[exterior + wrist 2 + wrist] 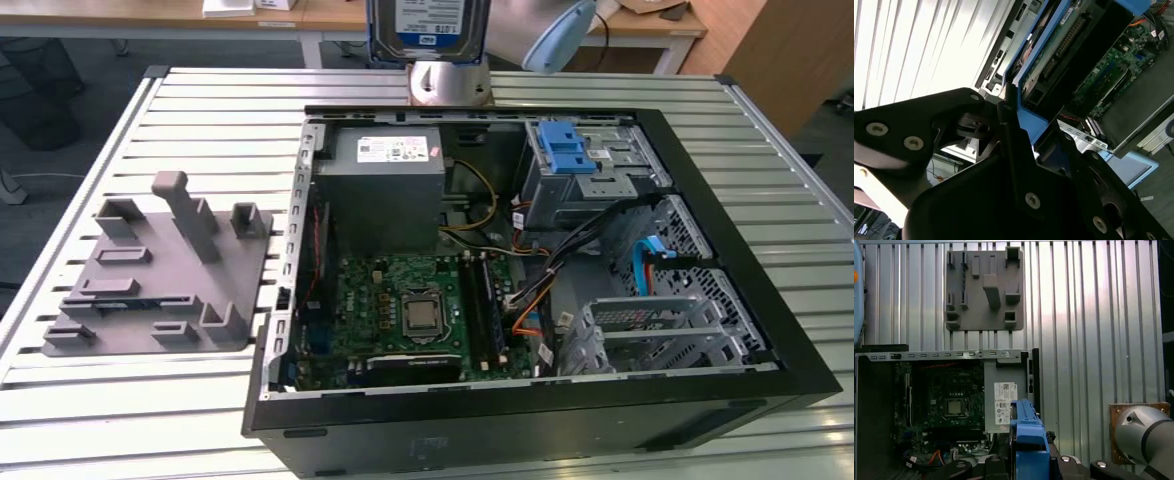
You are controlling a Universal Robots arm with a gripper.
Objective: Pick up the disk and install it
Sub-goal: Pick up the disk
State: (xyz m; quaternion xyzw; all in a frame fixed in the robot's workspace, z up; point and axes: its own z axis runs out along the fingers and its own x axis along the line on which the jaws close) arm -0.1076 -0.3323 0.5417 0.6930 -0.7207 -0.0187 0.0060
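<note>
The disk (427, 22) hangs in the air, upright, above the far edge of the open computer case (534, 410), with its label toward the exterior camera. In the second wrist view the end effector (1006, 107) is closed on the blue frame of the disk (1030, 121). Below it the case lies on the slatted tabletop (200, 120), with the grey power-supply box (387, 165) and a blue-topped drive cage (574, 155) inside. A grey fixture plate (160, 270) lies beside the case, on the exterior view's left.

Black angular fingers (1013, 150) studded with silver screws (1032, 200); behind them, a rounded silver-grey arm (1144, 430) with a pale-blue cap (558, 38).
</note>
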